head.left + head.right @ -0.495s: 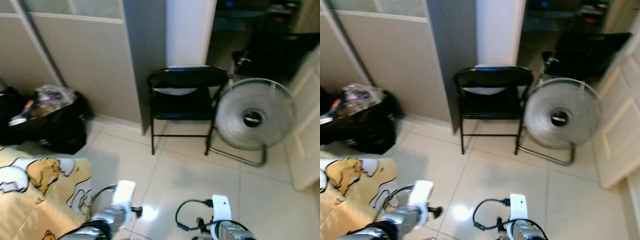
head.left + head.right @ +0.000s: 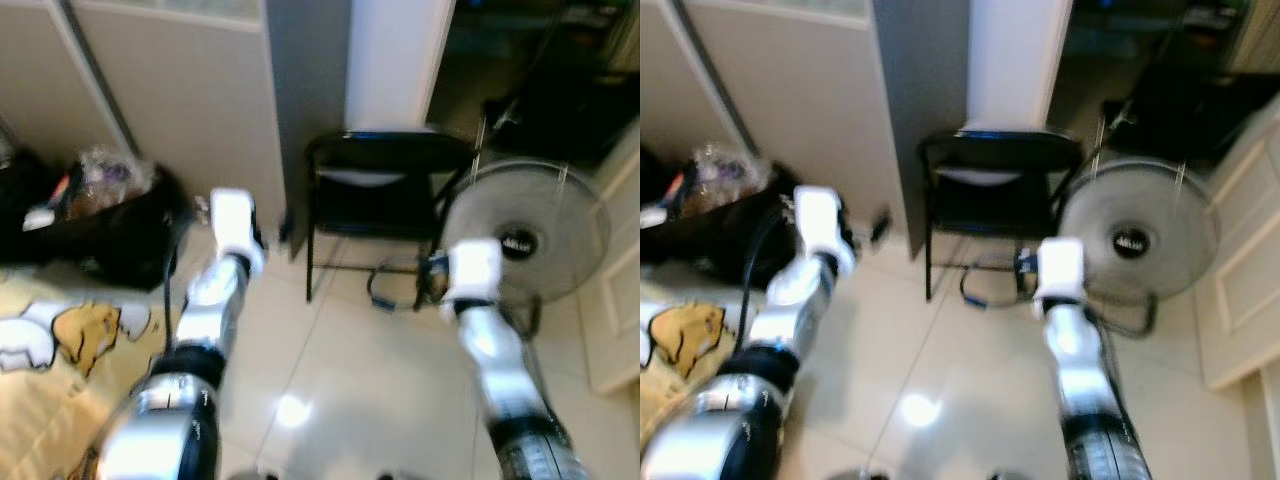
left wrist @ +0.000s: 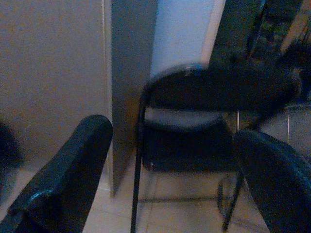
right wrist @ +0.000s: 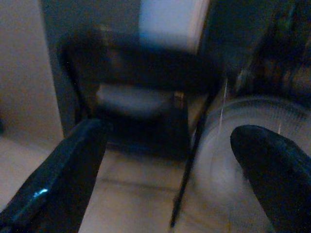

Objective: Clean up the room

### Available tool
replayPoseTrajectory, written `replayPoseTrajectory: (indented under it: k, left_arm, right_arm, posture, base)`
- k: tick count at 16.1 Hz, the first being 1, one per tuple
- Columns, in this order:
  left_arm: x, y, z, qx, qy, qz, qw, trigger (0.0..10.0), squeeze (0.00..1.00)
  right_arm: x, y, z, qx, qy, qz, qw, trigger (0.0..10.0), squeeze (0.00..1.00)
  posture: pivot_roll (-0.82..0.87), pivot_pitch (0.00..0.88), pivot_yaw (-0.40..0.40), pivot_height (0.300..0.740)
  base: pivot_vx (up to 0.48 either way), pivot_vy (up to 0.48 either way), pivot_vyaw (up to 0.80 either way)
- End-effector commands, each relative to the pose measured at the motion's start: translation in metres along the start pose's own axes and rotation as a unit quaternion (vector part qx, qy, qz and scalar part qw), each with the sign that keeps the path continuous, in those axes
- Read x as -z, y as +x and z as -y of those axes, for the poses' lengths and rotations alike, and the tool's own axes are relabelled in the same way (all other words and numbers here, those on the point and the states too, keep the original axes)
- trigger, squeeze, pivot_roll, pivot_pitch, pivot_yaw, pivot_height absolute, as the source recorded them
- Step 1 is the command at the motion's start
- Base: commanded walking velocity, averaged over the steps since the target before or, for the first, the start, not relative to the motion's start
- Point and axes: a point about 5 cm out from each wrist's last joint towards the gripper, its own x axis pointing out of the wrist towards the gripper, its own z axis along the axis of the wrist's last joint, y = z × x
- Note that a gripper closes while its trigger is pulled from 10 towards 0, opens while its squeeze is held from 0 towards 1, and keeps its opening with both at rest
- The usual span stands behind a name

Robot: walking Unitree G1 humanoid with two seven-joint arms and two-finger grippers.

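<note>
Reaching both arms toward the black folding chair (image 2: 385, 195) ahead of my left pincer (image 3: 170, 189) and right pincer (image 4: 167, 179), both spread wide and empty, floor fan (image 2: 527, 235) beyond the right; next, I judge, closing on its frame.

tiled floor (image 2: 370, 380), folding chair (image 2: 385, 195), fan (image 2: 530, 235)

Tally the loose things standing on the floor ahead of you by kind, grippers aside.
Black folding chair: 1
Floor fan: 1
Black trash bag, full: 1
Total: 3
</note>
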Motion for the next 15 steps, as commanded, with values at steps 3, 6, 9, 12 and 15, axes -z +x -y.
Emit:
replayPoseTrajectory:
  k: [3, 6, 9, 12, 15]
  left_arm:
    - [0.035, -0.045, -0.001, -0.027, -0.064, -0.062, 0.996, 10.0, 1.00]
    - [0.018, -0.030, -0.006, -0.059, -0.001, -0.029, 0.998, 10.0, 0.95]
    - [0.009, -0.025, 0.007, -0.014, -0.012, -0.033, 0.999, 10.0, 0.00]
    - [0.017, -0.026, 0.008, -0.005, -0.007, -0.060, 0.998, 10.0, 0.00]
    - [0.021, -0.026, 0.001, -0.019, 0.013, -0.068, 0.997, 10.0, 0.00]
  right_arm:
    - [0.013, -0.030, 0.002, 0.085, 0.073, -0.016, 0.994, 10.0, 1.00]
    - [-0.007, -0.019, -0.001, 0.067, 0.119, 0.005, 0.991, 10.0, 0.95]
    - [-0.003, -0.014, -0.006, 0.038, 0.139, -0.025, 0.989, 10.0, 0.00]
    - [0.006, -0.011, -0.004, 0.026, 0.141, -0.052, 0.988, 10.0, 0.00]
    - [0.010, -0.009, -0.020, -0.027, 0.158, -0.061, 0.985, 10.0, 0.00]
  posture:
    - [-0.06, 0.000, 0.002, 0.740]
    - [-0.08, 0.000, 0.019, 0.740]
    - [-0.08, 0.000, 0.031, 0.740]
    - [-0.08, 0.000, 0.035, 0.740]
    - [-0.06, 0.000, 0.039, 0.740]
  base:
    - [0.000, 0.000, 0.00]
    - [0.000, 0.000, 0.00]
    - [0.000, 0.246, 0.22]
    - [0.000, 0.476, 0.57]
    - [0.000, 0.000, 0.54]
